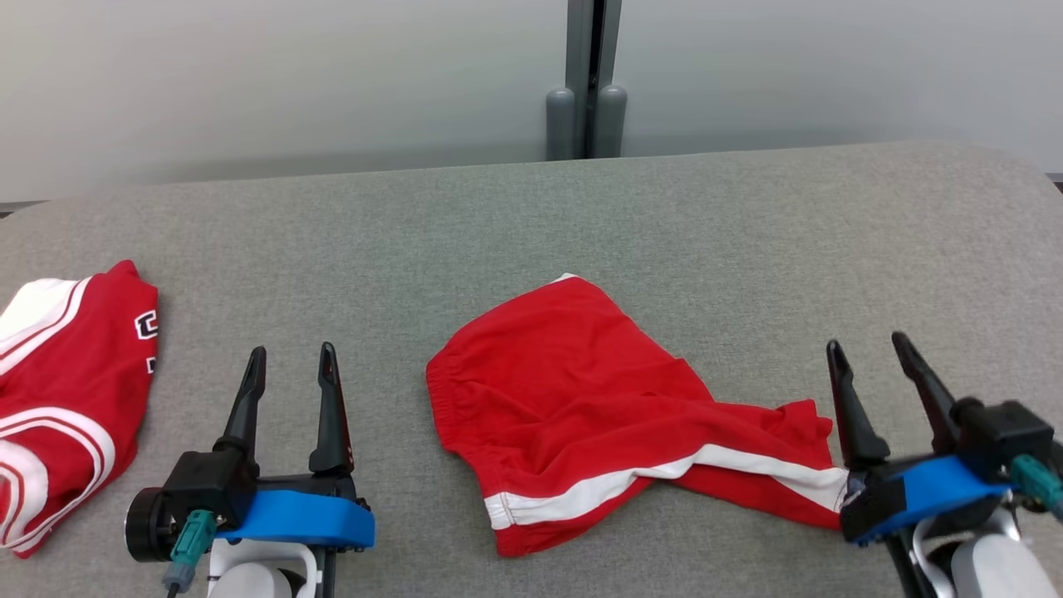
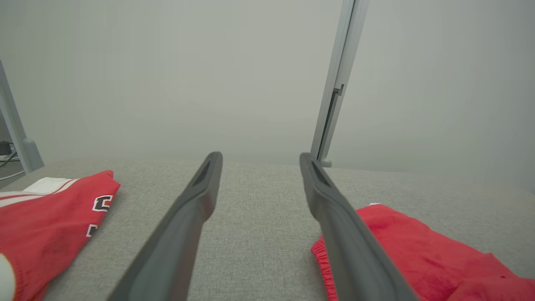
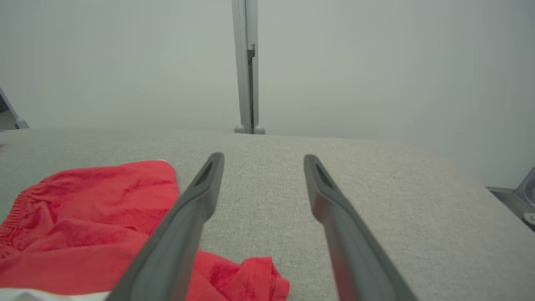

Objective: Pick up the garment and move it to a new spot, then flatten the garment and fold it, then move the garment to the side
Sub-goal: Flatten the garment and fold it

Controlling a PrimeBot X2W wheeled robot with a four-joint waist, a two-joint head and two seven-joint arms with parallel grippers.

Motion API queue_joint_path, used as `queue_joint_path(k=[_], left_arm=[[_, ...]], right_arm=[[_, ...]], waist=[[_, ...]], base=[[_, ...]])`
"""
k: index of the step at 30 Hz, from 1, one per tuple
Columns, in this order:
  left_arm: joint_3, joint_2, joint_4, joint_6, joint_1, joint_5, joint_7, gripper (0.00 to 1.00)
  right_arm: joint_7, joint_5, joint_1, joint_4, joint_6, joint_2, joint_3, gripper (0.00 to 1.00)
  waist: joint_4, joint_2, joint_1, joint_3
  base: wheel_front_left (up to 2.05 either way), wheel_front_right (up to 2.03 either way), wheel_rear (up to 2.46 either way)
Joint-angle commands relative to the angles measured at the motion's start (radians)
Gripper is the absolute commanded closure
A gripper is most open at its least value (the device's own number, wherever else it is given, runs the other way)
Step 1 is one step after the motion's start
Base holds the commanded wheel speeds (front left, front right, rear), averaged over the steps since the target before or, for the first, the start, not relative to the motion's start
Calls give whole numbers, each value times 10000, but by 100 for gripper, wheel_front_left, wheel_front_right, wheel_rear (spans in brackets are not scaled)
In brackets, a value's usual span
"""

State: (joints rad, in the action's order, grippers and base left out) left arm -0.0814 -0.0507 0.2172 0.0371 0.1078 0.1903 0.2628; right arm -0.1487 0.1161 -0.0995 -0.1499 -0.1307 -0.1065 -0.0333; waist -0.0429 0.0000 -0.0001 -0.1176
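shorts: red shorts (image 1: 581,390) lie crumpled mid-table (image 1: 747,224)
left gripper (image 1: 292,353): at their 9 o'clock, fingers spread, empty
right gripper (image 1: 864,342): at 3 o'clock, fingers spread, empty
red jersey (image 1: 66,390): far 9 o'clock

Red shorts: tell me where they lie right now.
The red shorts lie crumpled at the middle of the head view on the grey table, between the left gripper and right gripper, nearer the right one.
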Motion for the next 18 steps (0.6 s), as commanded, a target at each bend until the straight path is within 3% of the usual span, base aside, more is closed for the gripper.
queue_joint_path(k=[1, 9, 18], left_arm=[[-49, 4, -6, 46, 3, -73, 29, 0], [-240, 4, 28, 25, 194, 66, 29, 0], [-426, 6, -12, -54, 349, 176, 28, 0]], right_arm=[[234, -34, -335, -34, -1, -191, 47, 0], [1601, 3, -1019, -959, -1, -750, 175, 0], [2243, -26, -1087, -2621, -1, -992, 302, 0]], waist=[[55, 0, 1, -12], [453, 0, 1, -177], [788, 0, 1, -539]], base=[[0, 0, 0], [0, 0, 0], [0, 0, 0]])
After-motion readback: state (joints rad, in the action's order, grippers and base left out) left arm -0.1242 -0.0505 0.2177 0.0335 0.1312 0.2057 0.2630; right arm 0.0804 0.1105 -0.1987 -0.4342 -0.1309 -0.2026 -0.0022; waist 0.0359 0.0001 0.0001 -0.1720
